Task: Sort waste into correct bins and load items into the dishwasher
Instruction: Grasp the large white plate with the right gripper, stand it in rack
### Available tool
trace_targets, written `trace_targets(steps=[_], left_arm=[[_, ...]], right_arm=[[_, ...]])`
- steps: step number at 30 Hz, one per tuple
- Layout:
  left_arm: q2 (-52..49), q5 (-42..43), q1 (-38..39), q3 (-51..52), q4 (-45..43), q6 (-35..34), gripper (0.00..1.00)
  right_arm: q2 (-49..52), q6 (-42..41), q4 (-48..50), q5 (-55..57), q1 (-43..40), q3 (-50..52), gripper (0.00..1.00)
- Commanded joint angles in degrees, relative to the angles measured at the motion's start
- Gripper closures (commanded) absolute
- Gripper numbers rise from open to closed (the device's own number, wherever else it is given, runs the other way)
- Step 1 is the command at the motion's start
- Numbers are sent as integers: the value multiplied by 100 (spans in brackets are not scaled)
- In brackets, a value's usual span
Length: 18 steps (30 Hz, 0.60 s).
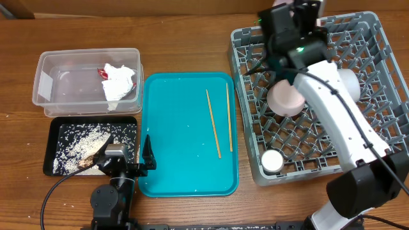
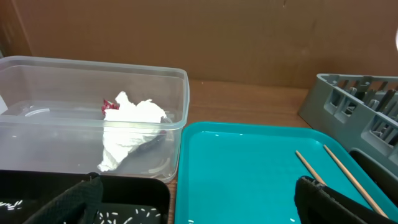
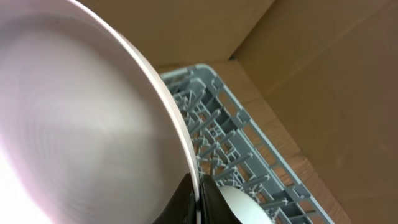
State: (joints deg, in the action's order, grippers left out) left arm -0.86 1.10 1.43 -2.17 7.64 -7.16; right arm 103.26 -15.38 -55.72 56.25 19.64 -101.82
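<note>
Looking down on a wooden table [image 1: 192,38], with a large square grey dish rack [image 1: 377,57] filling the right side. Lying just beside it at centre, a teal serving tray [image 1: 185,147], long axis running far to near. Sitting at far left, a clear tub [image 1: 64,89], and just nearer than it, a shallow black tray [image 1: 51,153] carrying scattered rice grains [image 1: 83,137] and brown scraps [image 1: 86,163]. Hanging over the rack's far left part, the right gripper [image 3: 198,202], pinching closed on the rim of a pale plate [image 3: 81,112], its face filling the left of the wrist view, exact tilt hard to tell. Hovering low where black tray meets teal tray, the left gripper [image 2: 199,182], spread wide, holding nothing, facing the far edge. Resting inside the rack, a round pink dish [image 1: 285,98], a white bowl [image 1: 348,83] partly hidden by the arm, and a small cup [image 1: 273,161] in the near left corner. Lying in the tub's right end, a crumpled napkin [image 1: 119,83] touching a red wrapper [image 1: 102,72]. Lying on the teal tray's right half, two chopsticks [image 1: 213,122], both pointing roughly far to near, the left one slanting rightward toward its near end.
</note>
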Motion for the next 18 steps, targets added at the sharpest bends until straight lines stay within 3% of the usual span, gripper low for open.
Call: trace_targets(steps=[1, 12, 13, 14, 16, 18], left_arm=[[59, -2, 11, 52, -42, -57, 0], [59, -2, 11, 52, -42, -57, 0], [59, -2, 11, 52, -42, -57, 0], [59, -2, 11, 52, -42, -59, 0], [59, -2, 11, 52, -42, -57, 0], [59, -2, 11, 52, -42, -57, 0]], right_arm=[[87, 334, -33, -304, 39, -13, 96], [1060, 542, -225, -35, 555, -13, 96], [1060, 542, -306, -15, 623, -13, 90], [1056, 540, -358, 9, 699, -15, 77], [1003, 540, -382, 243, 922, -22, 68], [874, 535, -428, 247, 1163, -28, 66]])
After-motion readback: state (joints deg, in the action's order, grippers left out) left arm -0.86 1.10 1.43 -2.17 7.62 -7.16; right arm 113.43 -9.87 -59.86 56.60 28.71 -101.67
